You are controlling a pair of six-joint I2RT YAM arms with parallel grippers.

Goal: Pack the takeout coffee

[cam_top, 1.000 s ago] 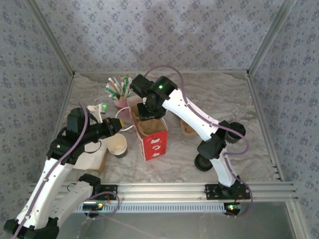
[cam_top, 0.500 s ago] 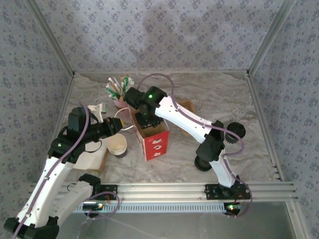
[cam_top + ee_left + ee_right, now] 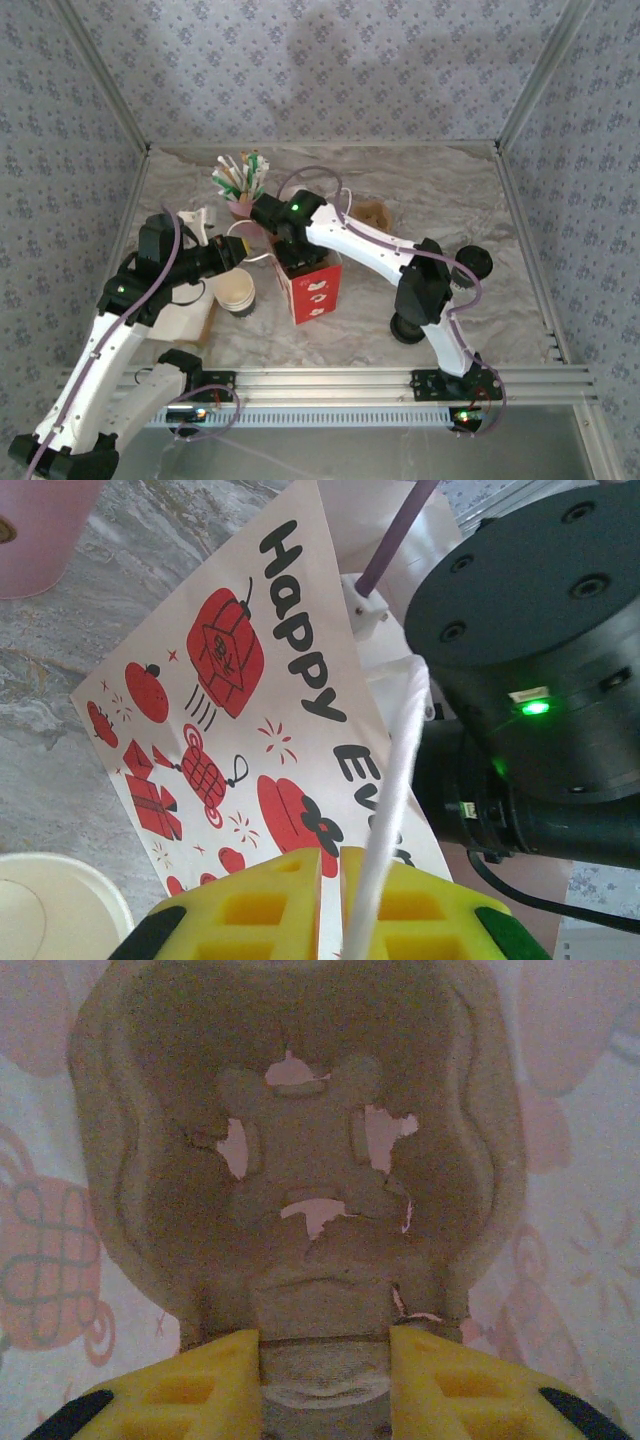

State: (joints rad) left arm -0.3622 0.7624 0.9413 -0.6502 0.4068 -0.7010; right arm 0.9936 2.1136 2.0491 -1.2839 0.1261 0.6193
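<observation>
A red and white paper bag printed "Happy" stands upright mid-table, its printed side facing the left wrist view. My left gripper is shut on the bag's white cord handle, drawn out to the bag's left. The right gripper reaches down into the bag's open top, shut on a brown pulp cup carrier that hangs inside against the bag's wall. A cream paper coffee cup stands just left of the bag.
A pink cup of stirrers stands behind the bag. Another brown pulp carrier lies at the back right. A tan flat piece lies near the left arm. The right arm's black wrist hangs over the bag.
The right gripper has moved left and down, carrying the pulp carrier into the bag. The left gripper has stayed put on the handle.
</observation>
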